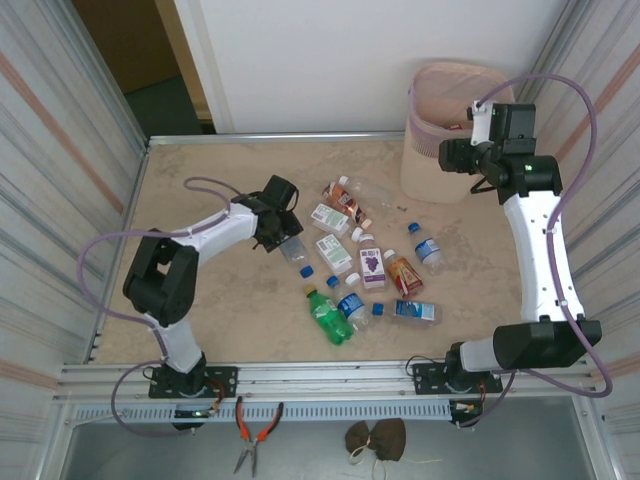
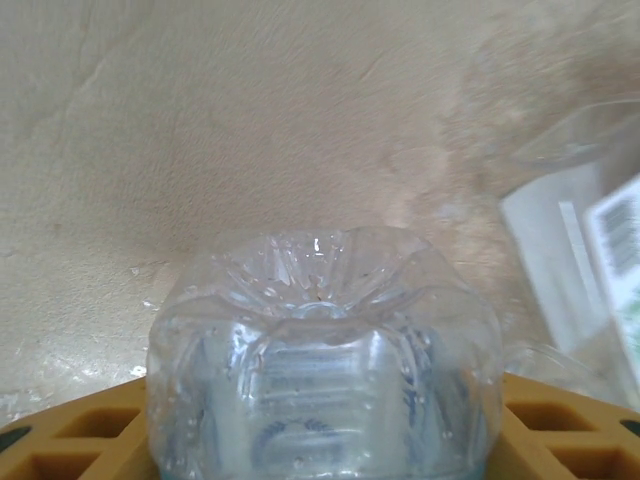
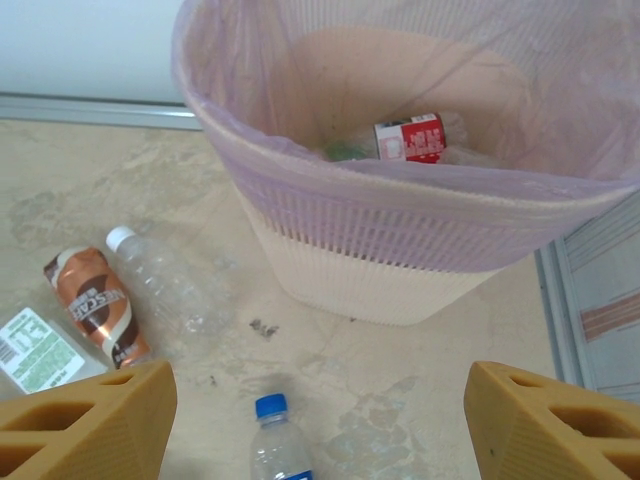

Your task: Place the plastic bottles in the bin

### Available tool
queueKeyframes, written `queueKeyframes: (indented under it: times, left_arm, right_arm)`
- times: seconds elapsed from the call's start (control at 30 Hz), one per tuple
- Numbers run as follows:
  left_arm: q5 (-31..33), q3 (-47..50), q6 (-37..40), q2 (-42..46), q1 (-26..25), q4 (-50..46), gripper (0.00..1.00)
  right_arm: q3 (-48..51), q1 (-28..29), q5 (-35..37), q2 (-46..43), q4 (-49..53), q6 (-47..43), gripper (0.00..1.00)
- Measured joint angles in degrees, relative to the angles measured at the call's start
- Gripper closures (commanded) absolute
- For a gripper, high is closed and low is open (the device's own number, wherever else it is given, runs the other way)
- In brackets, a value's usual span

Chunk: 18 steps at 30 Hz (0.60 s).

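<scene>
So the big beige table (image 1: 200,300) has the bin (image 1: 430,175) parked in the far right corner, pink bag folded over its rim, and there's already a red-labelled bottle (image 3: 410,138) lying down in the bottom. The right tool (image 3: 320,420) hangs just in front of the bin with its fingers spread wide and nothing between them, so I'd guess it's just out of the way over there. The left tool (image 1: 288,238) is down at the left edge of the pile of loose bottles (image 1: 360,270) in the middle of the table, straddling a clear bottle (image 2: 325,340). That's the outermost one and the easiest to reach, which is probably why it got picked. The bottle sits right between the yellow fingers (image 2: 560,430), but I honestly can't tell if they've pinched it or are only bracketing it. It's on its side, its long axis running away from the wrist camera, with the dimpled base pointing outward and the cap end hidden. The rest lie flat at all angles, including a green bottle (image 1: 328,315).
</scene>
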<state>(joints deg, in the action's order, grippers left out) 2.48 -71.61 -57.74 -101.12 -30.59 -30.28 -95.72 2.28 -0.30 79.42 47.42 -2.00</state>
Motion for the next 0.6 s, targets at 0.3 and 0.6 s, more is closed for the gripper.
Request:
queueKeyframes:
  times: [0.3, 0.6]
  left_arm:
    - [-0.9, 5.01, 8.04, 12.2, 0.28, 9.4, 0.52]
    - [-11.04, 10.93, 18.69, 23.71, 2.49, 24.15, 0.5]
  right_arm:
    - [3.67, 2.25, -7.65, -3.17, -3.63, 2.08, 0.25]
    - [12.57, 3.8, -23.12, -8.59, -14.6, 7.54, 0.24]
